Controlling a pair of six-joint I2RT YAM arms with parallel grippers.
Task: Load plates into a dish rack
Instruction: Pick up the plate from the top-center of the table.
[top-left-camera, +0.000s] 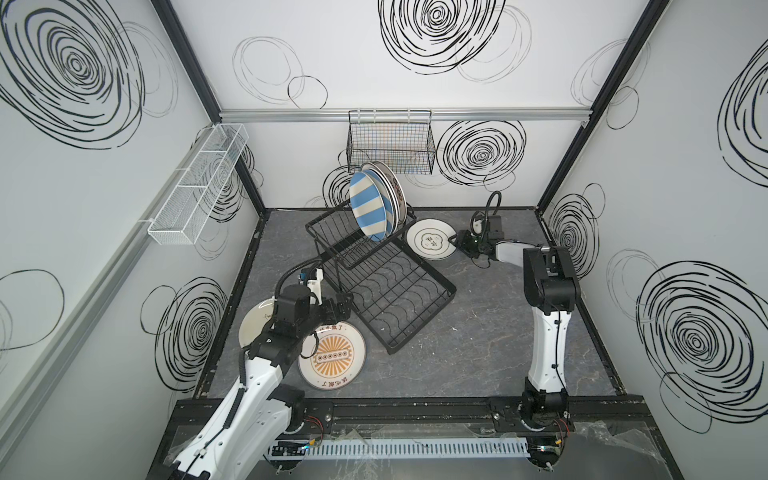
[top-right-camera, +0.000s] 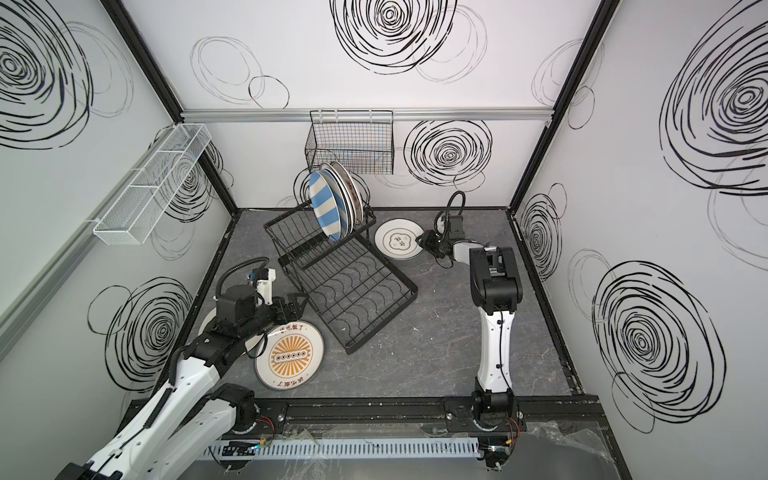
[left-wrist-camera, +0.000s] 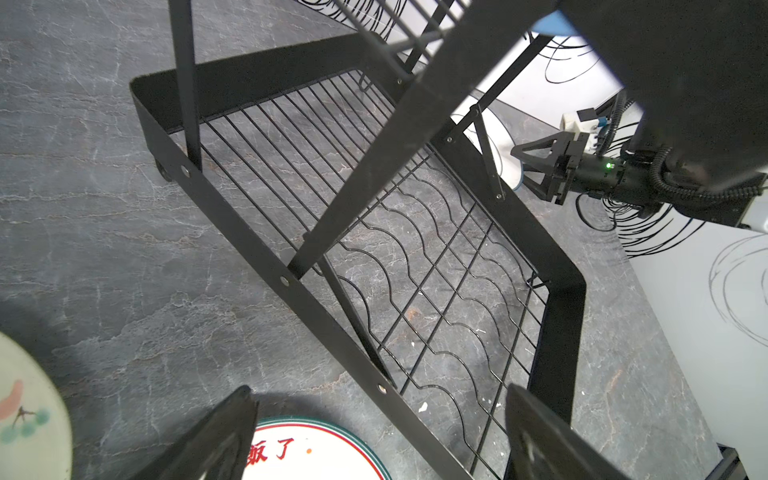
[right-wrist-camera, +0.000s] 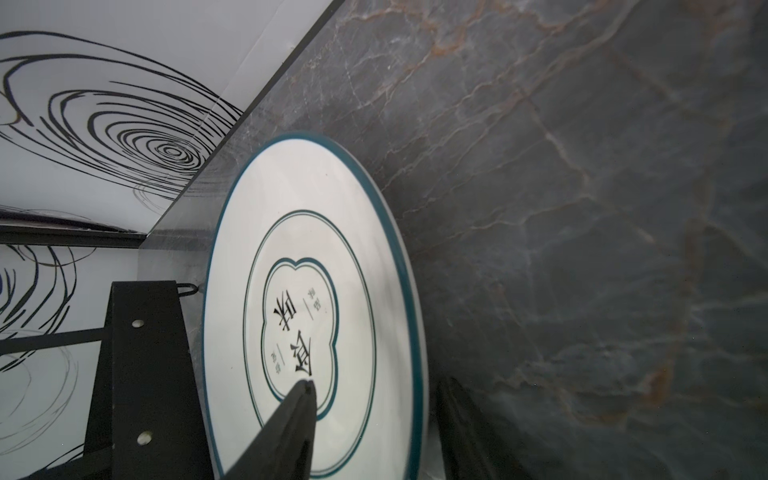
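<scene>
The black wire dish rack (top-left-camera: 390, 299) (top-right-camera: 353, 291) stands mid-table, and its lower tray (left-wrist-camera: 415, 257) holds nothing. In its upper basket a blue-white striped plate (top-left-camera: 368, 208) (top-right-camera: 326, 203) stands upright in front of other plates. A white emblem plate (top-left-camera: 430, 245) (top-right-camera: 399, 245) (right-wrist-camera: 307, 291) lies to the right of the rack. My right gripper (top-left-camera: 454, 241) (top-right-camera: 420, 241) (right-wrist-camera: 378, 384) is open and straddles its rim, one finger over the face, one outside the edge. My left gripper (top-left-camera: 343, 305) (left-wrist-camera: 378, 390) hangs open above the far edge of the orange sunburst plate (top-left-camera: 332, 357) (top-right-camera: 291, 357) (left-wrist-camera: 316, 453).
A cream plate (top-left-camera: 253, 324) (left-wrist-camera: 25, 407) lies partly under the left arm by the left wall. A black mesh basket (top-left-camera: 390, 141) hangs on the back wall and a white mesh tray (top-left-camera: 199, 183) on the left wall. Walls close the cell on three sides.
</scene>
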